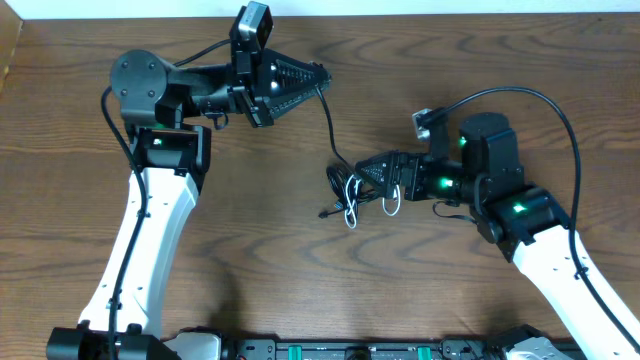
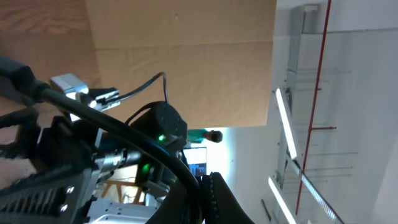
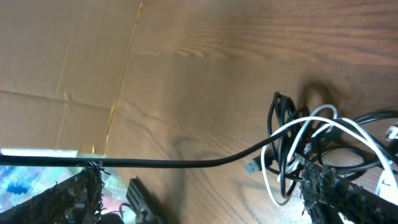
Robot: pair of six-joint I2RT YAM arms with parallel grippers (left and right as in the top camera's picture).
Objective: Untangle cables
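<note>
A small tangle of cables (image 1: 347,192) lies on the wooden table at centre, black loops with a white cable (image 1: 352,214) wound through. One black cable (image 1: 328,125) rises taut from it to my left gripper (image 1: 318,78), which is shut on it above the table. In the left wrist view the jaws (image 2: 202,196) pinch this cable (image 2: 134,142). My right gripper (image 1: 373,172) is open beside the tangle. In the right wrist view its fingers (image 3: 199,180) stand wide apart. The taut cable (image 3: 186,163) crosses between them, and the tangle (image 3: 289,140), white cable (image 3: 323,123) and a plug (image 3: 252,167) sit by the right finger.
The table's far edge runs along the top of the overhead view. A cardboard sheet (image 3: 62,56) lies beyond the table in the right wrist view. The right arm's body (image 1: 485,150) and its thick black cable (image 1: 560,110) are right of the tangle.
</note>
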